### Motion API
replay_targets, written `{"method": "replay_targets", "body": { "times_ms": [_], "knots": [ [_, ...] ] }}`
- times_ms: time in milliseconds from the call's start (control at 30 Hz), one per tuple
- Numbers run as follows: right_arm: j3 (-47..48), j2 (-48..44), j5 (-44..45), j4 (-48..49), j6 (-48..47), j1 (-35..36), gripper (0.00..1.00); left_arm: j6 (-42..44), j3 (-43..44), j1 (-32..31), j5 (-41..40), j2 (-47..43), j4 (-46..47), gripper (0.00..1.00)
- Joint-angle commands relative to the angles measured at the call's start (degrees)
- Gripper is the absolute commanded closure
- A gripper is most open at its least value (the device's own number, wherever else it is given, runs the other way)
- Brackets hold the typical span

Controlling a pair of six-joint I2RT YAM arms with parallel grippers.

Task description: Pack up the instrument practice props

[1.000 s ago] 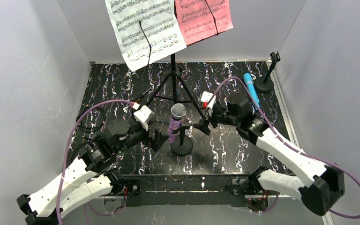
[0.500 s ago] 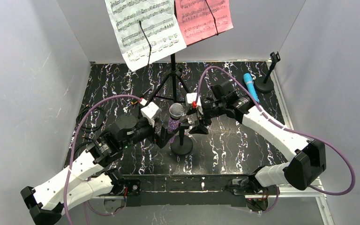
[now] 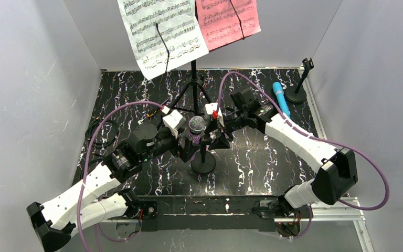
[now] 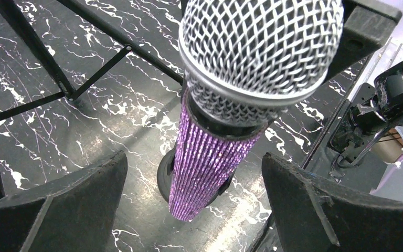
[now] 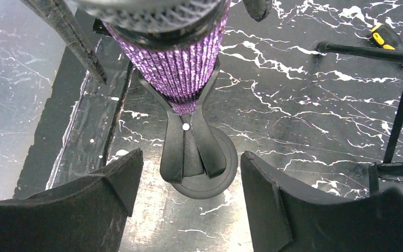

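Where the two arms meet: mid-tabletop (image 3: 273, 157), at the purple mic (image 3: 195, 137), one arm coming in from each side.
Purple mic: upright, grey mesh head on top, glitter body seated in the clip of a holder (image 3: 203, 165). The holder's round base rests flat on the tabletop, near the front.
Left gripper (image 4: 191, 168): jaws spread wide, one finger on each side of the mic's purple body. The wrist view shows clear gaps both sides and no contact.
Right gripper (image 5: 190, 157): jaws apart, set lower, flanking the holder's clip and stem just under the mic. It is not touching either one in the wrist view.
Blue mic (image 3: 280, 97): lying on the tabletop at far right, its near end hidden behind the right arm.
Second holder (image 3: 296, 92): standing in the far right corner, just beside the blue mic, its clip holding nothing.
White sheet (image 3: 162, 31): up on the tripod (image 3: 193, 89) at the back, left half, a thin black arm across it.
Pink sheet (image 3: 228, 21): same stand, right half, beside the white sheet, also pinned by a thin arm.
Cable (image 3: 102, 134): black coil on the tabletop at far left, well apart from the props.
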Motion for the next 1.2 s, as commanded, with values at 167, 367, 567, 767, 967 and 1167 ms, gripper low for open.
{"method": "replay_targets", "body": {
  "times_ms": [167, 367, 567, 767, 967, 1167],
  "knots": [
    [2.6, 1.8, -3.1, 2.8, 1.3, 1.2, 0.27, 1.4, 1.6, 0.3, 2.0, 1.5, 4.3, 0.02],
    [2.3, 2.6, -2.9, 2.9, 1.6, 1.6, 0.31, 2.0, 0.1, 0.2, 2.5, 2.3, 9.0, 0.02],
    [1.8, 2.9, -2.2, 3.9, 1.9, 1.7, 0.34, 2.9, -0.1, 0.2, 3.7, 4.4, 12.6, 0.02],
    [1.7, 3.2, -2.5, 4.5, 2.6, 1.9, 0.36, 3.9, -0.9, 0.2, 4.3, 5.4, 13.5, 0.04],
    [1.2, 3.6, -2.5, 5.3, 3.1, 2.0, 0.39, 4.6, -1.4, 0.2, 4.9, 5.2, 14.0, 0.17],
    [0.9, 4.2, -1.1, 5.2, 3.2, 2.4, 0.44, 5.4, -1.1, 0.3, 5.4, 4.9, 13.5, 0.47]
  ]
}}
